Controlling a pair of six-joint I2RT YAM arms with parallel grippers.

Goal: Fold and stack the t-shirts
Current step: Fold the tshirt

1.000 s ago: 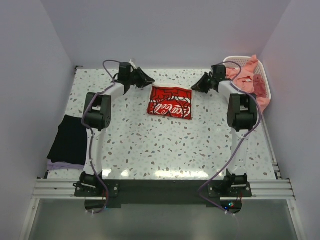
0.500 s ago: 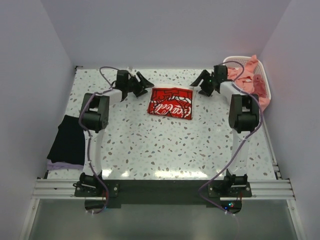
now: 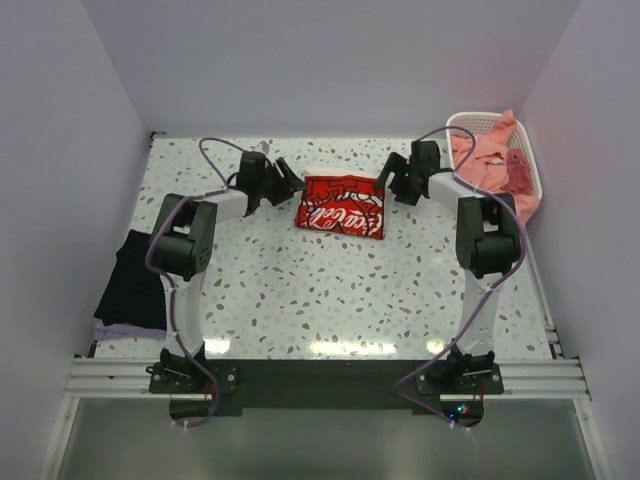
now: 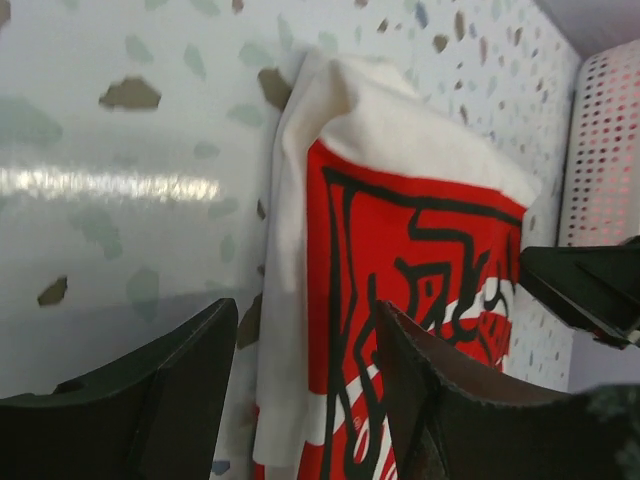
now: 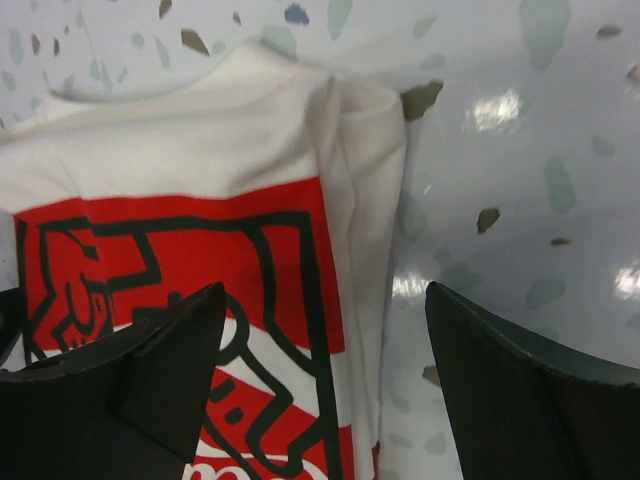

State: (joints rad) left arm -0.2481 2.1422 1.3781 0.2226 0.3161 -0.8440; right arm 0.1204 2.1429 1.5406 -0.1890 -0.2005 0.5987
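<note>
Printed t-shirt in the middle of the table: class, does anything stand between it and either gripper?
Nothing visible does. The left gripper and right gripper, both open, sit right at the folded printed t-shirt's far corners, one on each side, with only bare speckled table beside them.

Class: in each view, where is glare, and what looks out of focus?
Top external: a pale glare band on the glossy speckled white tabletop along its near edge. Left wrist: a bright streak on it; the left gripper blurs, the cream-white t-shirt with red-and-black print is sharper. Right wrist: small glare patches; the right gripper is blurred.
</note>
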